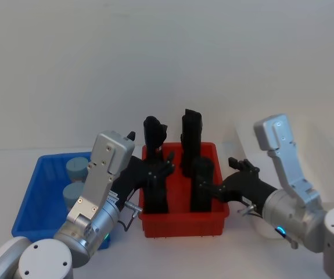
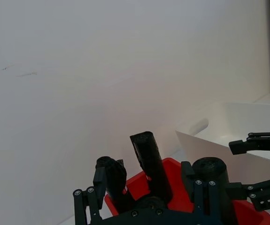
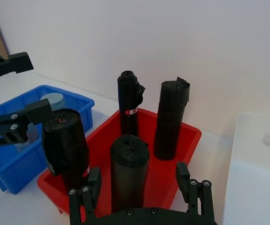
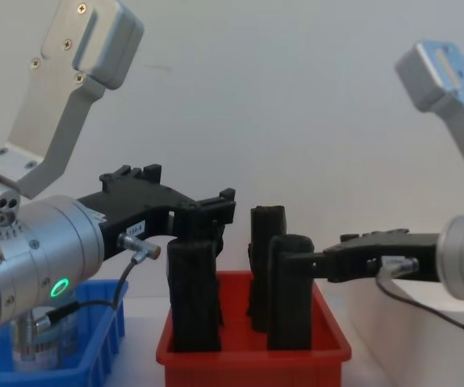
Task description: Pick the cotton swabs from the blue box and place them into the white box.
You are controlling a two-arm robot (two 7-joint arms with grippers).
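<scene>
Both sets of jaws are spread and empty: the left gripper hangs over the red bin among the black rolls, and the right gripper is just beside a front roll. The cotton swabs sit in the blue box, farther left. I'd bring the left arm straight down over one tub, then carry it high over the rolls to the white box.

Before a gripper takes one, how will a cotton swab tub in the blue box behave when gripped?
Probably light: the cotton swabs are small translucent plastic tubs. Their round walls may slip when squeezed. They stand upright and low in the blue box, so tipping seems unlikely; laid sideways, they might roll.
</scene>
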